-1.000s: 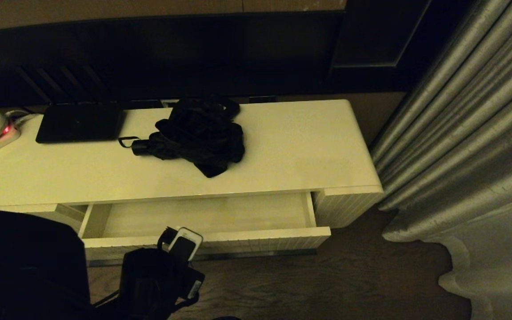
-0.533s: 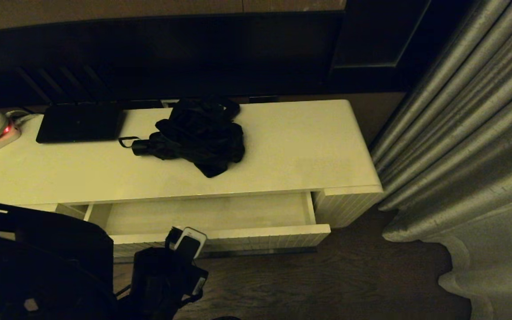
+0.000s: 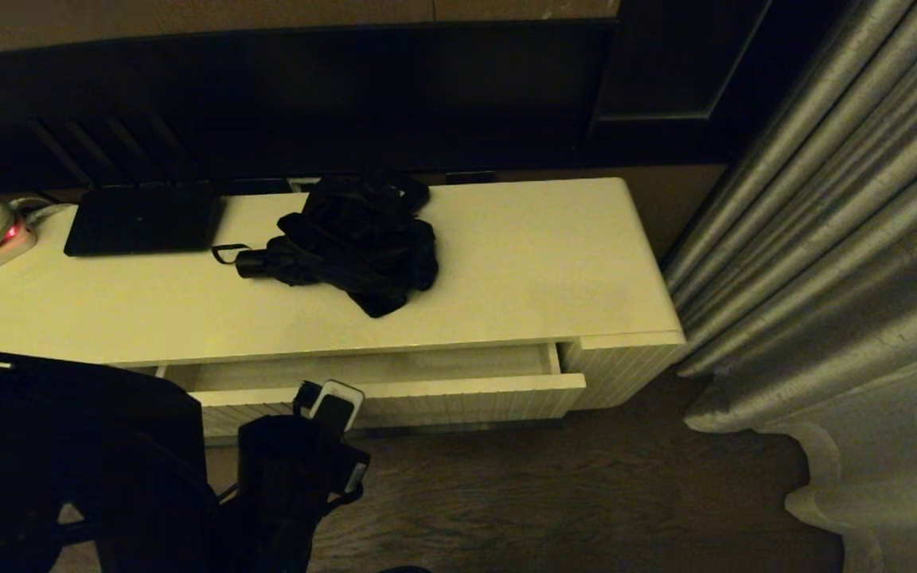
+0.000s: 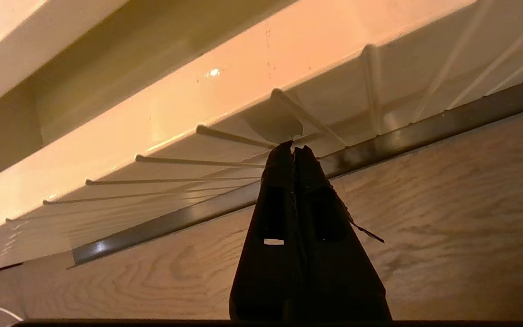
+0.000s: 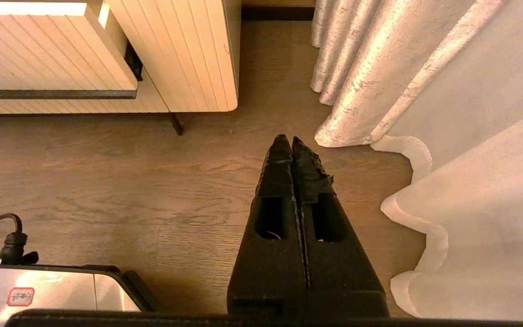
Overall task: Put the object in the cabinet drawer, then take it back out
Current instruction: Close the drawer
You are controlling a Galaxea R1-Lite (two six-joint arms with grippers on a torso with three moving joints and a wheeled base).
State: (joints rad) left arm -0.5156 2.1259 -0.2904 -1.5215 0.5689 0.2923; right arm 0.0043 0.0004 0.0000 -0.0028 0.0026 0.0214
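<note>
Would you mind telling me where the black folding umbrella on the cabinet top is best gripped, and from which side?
Probably the black folding umbrella by its short cylindrical handle, from above: it is the one firm, narrow part, jutting clear of the bunched fabric toward the flat black device.

Umbrella (image 3: 347, 243) atop cabinet (image 3: 546, 263), above drawer (image 3: 427, 394)

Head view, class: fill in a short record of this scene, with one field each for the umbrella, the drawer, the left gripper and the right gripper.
umbrella: black umbrella lying on the cabinet top, not in the drawer
drawer: cream ribbed drawer slightly open, interior looks empty
left gripper: left gripper with jaws shut, tips against the drawer's ribbed front, holding nothing
right gripper: right gripper with jaws shut, parked above the wooden floor beside the curtain
</note>
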